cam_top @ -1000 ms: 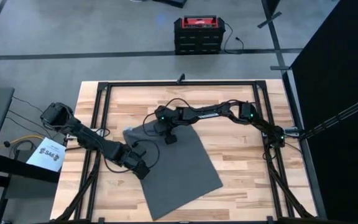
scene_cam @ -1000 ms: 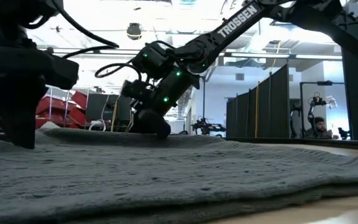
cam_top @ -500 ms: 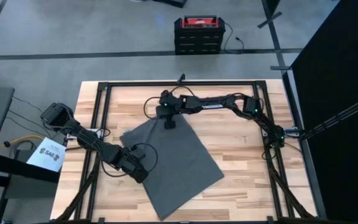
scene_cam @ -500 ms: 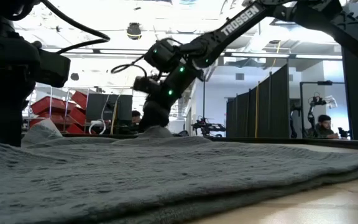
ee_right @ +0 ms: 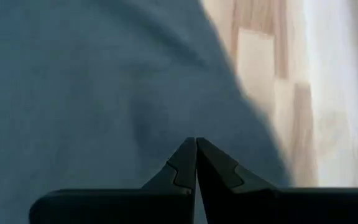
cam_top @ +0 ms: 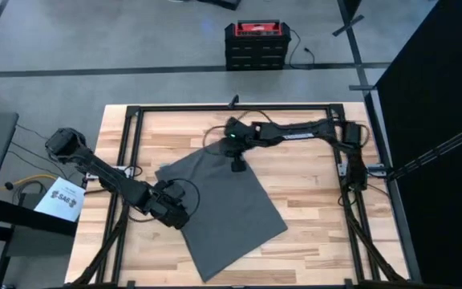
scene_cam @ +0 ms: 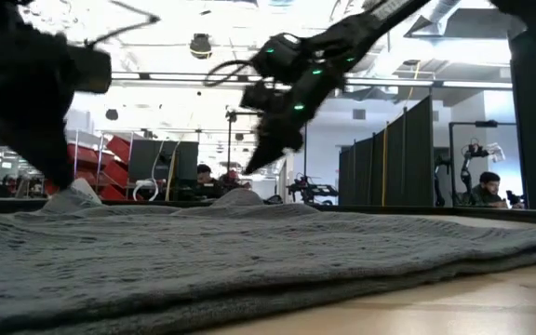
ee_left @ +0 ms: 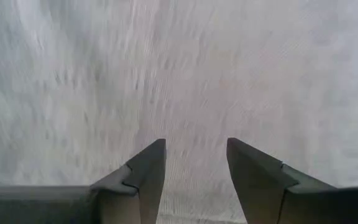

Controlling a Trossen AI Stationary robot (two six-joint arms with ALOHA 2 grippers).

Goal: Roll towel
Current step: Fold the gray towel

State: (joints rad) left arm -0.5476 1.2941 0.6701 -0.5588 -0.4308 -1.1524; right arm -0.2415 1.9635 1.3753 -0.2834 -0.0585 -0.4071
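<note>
- The wooden tabletop (cam_top: 311, 209) is seen from above, framed by black rails
- The towel (cam_top: 223, 213) is spread flat and skewed across the middle of the tabletop, one corner near the front edge; in the low view the towel (scene_cam: 249, 261) fills the foreground, with a small raised hump at its far edge
- The right arm is stretched along the far side of the tabletop, and its gripper (cam_top: 237, 164) is held over the towel's far edge, lifted clear of the cloth in the low view (scene_cam: 263, 154)
- The right fingers (ee_right: 185, 165) are seen pressed together with nothing between them, above grey cloth beside bare wood
- The left arm is reached in from the left side, and its gripper (cam_top: 176, 215) is placed at the towel's left edge
- The left fingers (ee_left: 148, 174) are seen spread apart above the cloth, nothing held between them
</note>
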